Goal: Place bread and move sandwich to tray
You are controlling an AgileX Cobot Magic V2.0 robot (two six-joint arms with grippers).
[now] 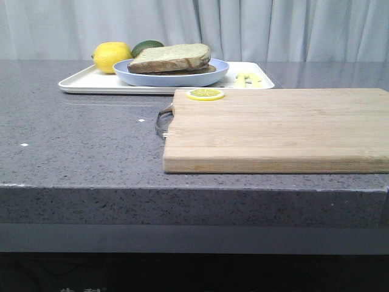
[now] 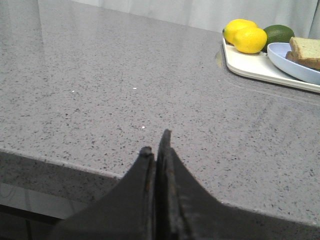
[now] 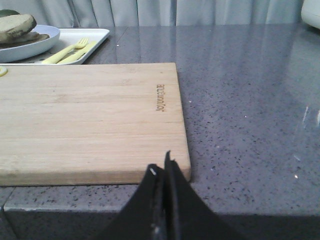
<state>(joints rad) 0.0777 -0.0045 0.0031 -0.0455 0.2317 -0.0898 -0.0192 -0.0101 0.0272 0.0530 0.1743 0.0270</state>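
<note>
The white tray (image 1: 79, 82) lies at the back left of the counter. On it stands the round pale blue plate (image 1: 140, 76) with the sandwich: a thick speckled bread slice (image 1: 173, 56) with a brown crust lies on a thinner slice (image 1: 197, 70). No egg shows. The plate and bread also show in the left wrist view (image 2: 306, 50) and the right wrist view (image 3: 15, 27). Neither gripper shows in the front view. My left gripper (image 2: 156, 142) is shut and empty over the counter's front edge. My right gripper (image 3: 161, 162) is shut and empty at the cutting board's near corner.
A light wooden cutting board (image 1: 273, 128) with a metal handle lies front right, a lemon slice (image 1: 205, 94) at its far left corner. Lemons (image 2: 249, 40) and an avocado (image 2: 280, 34) sit on the tray's left end, yellow-green cutlery (image 3: 65, 52) on its right end.
</note>
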